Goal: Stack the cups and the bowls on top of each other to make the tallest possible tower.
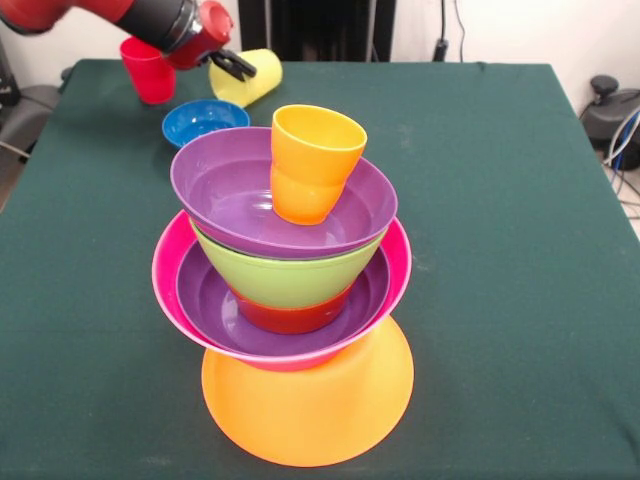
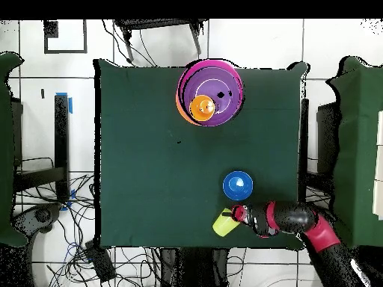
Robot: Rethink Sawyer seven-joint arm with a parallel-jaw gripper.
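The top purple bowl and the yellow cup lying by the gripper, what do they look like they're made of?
Purple bowl: probably hard plastic with a glossy finish; window-like highlights shine on its inside.
Yellow cup: likely thin plastic, paler and slightly see-through in look, though that is hard to confirm from here. The gripper is at its mouth.

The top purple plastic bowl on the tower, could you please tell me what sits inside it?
An orange plastic cup stands open side up, slightly tilted, inside the top purple plastic bowl. The bowl floor beneath the cup is covered, so anything under it cannot be seen.

Probably lab: floor cables (image 2: 90, 250).
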